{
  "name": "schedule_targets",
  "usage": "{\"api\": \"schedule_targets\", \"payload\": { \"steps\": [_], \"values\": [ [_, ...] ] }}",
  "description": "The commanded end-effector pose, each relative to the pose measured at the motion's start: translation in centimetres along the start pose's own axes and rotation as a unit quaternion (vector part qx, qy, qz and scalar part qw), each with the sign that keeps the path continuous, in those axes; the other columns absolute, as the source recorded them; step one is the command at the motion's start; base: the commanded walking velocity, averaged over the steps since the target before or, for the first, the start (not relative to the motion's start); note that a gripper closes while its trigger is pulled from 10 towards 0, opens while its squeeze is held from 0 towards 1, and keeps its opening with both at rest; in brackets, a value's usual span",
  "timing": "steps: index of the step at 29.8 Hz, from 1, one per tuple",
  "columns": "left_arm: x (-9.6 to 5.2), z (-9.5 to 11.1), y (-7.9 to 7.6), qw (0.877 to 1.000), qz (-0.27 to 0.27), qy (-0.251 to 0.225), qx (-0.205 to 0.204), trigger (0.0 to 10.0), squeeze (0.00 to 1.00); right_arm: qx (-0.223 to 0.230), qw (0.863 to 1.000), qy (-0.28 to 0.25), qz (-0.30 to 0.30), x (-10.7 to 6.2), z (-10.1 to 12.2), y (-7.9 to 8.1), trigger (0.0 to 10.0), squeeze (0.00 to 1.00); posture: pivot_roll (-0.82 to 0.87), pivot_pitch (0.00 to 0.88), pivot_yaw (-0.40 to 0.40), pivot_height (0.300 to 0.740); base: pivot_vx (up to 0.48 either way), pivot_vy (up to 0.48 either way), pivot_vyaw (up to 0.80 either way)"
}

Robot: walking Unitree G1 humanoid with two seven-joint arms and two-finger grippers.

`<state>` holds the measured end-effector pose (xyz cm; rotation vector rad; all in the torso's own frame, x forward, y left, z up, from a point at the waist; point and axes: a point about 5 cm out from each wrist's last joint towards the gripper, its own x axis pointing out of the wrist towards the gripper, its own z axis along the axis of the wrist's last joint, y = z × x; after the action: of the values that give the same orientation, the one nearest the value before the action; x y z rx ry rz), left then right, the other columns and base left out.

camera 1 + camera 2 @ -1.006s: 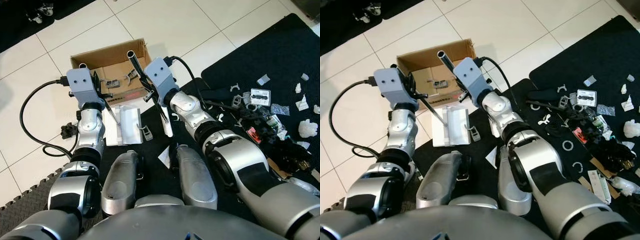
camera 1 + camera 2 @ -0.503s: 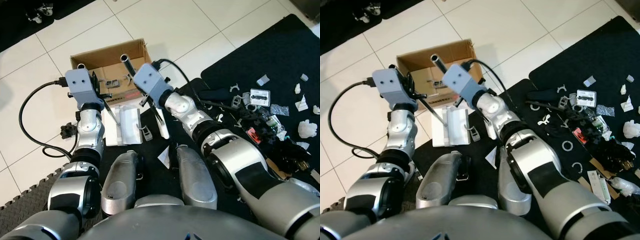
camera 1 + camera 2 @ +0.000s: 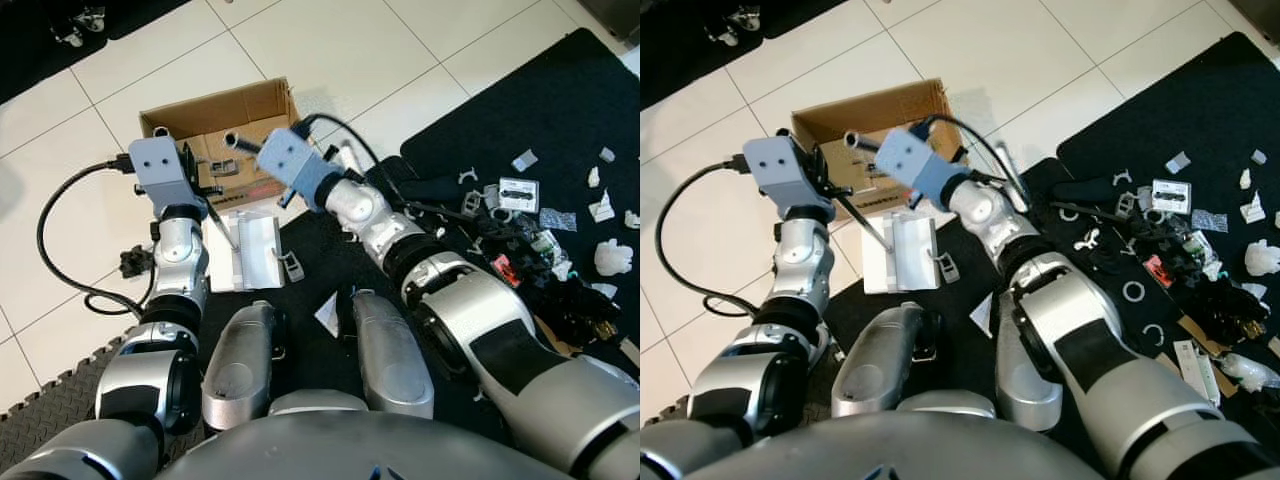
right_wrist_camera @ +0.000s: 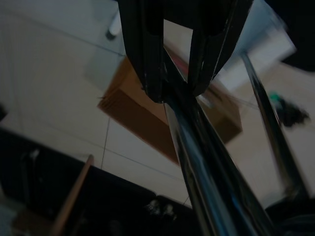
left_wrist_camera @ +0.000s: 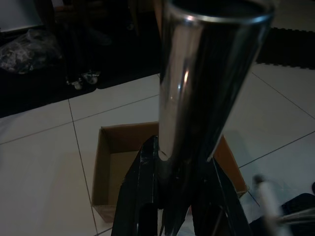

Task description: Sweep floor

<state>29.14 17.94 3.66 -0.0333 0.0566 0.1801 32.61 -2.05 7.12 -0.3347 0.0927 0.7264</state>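
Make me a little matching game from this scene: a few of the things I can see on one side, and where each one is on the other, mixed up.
Things:
1. cardboard box
2. white dustpan
3. scattered small parts
4. black cable

Places:
A. strewn on the black mat on the robot's right
B. looping over the white tiles on the robot's left
C. open on the tiles, beyond both tools
D. at the mat's edge, between the two arms

Pairs: 1-C, 2-D, 3-A, 4-B
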Motion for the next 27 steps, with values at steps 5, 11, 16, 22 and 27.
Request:
{"api": "schedule_targets", "payload": {
  "steps": [5,11,16,22,27],
  "values": [
    [-1.0,-1.8,-0.3,0.999,-0.002,0.043,-0.007,10.0,0.0,0.075,0.996,-0.047,0.01,1.8,2.9,2.7,10.0,0.0,0.07,0.146,-0.027,0.74,0.0,0.0,0.0],
    [-1.0,-1.7,-0.3,0.999,-0.003,0.042,-0.006,10.0,0.0,0.21,0.976,-0.052,-0.029,1.6,2.5,1.4,10.0,0.0,0.07,0.143,-0.024,0.74,0.0,0.0,0.0],
    [-0.9,-1.7,-0.3,0.999,-0.004,0.042,-0.005,10.0,0.0,0.294,0.953,-0.059,-0.045,1.4,2.1,0.7,10.0,0.0,0.07,0.147,-0.021,0.74,0.0,0.0,0.0],
    [-0.9,-1.7,-0.2,0.999,-0.004,0.042,-0.005,10.0,0.0,0.331,0.94,-0.064,-0.06,1.3,1.9,0.1,10.0,0.0,0.07,0.148,-0.02,0.74,0.0,0.0,0.0],
    [-1.0,-1.7,-0.2,0.999,-0.004,0.042,-0.004,10.0,0.0,0.4,0.91,-0.088,-0.063,1.4,2.3,-0.5,10.0,0.0,0.07,0.152,-0.019,0.74,0.0,0.0,0.0]
  ]
}}
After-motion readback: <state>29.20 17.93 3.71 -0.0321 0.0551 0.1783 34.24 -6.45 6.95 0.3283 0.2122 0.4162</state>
